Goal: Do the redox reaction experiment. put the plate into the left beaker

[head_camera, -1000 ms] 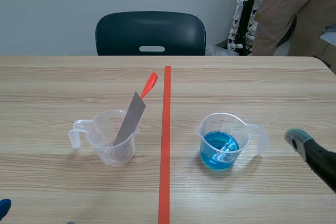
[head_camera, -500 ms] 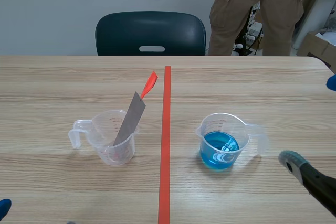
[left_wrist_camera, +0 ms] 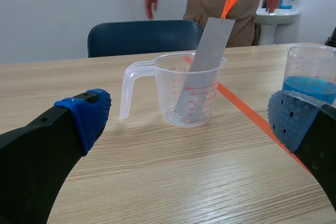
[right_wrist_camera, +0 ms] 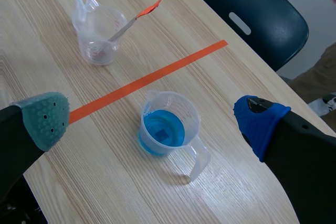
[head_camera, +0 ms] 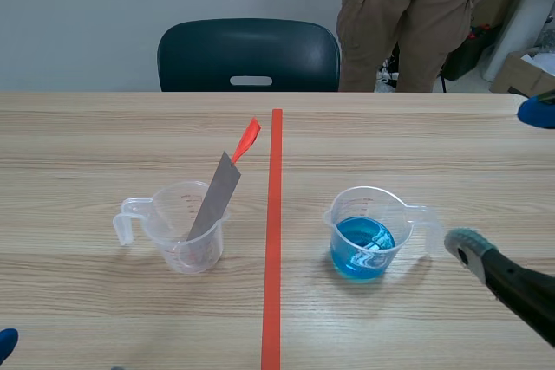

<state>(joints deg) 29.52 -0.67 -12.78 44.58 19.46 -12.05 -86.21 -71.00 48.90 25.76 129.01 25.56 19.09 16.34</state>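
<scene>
So on the wooden table (head_camera: pixel 104 136) there's an orange-red tape line running down the middle, with a clear measuring beaker on each side. The left beaker (head_camera: pixel 184 230) has the grey metal plate (head_camera: pixel 215 199) standing in it, leaning toward the tape, its orange tip poking out well above the rim. The right beaker (head_camera: pixel 371 233) holds blue liquid, handle facing the right arm's fingers (head_camera: pixel 512 288). The grey-green pad (head_camera: pixel 468 247) sits just beside that handle, not touching as far as I can tell, and the blue pad (head_camera: pixel 538 112) is well apart at the edge. There's a dark chair (head_camera: pixel 249 55) behind the table and a person (head_camera: pixel 408 15) in tan trousers standing next to it.
</scene>
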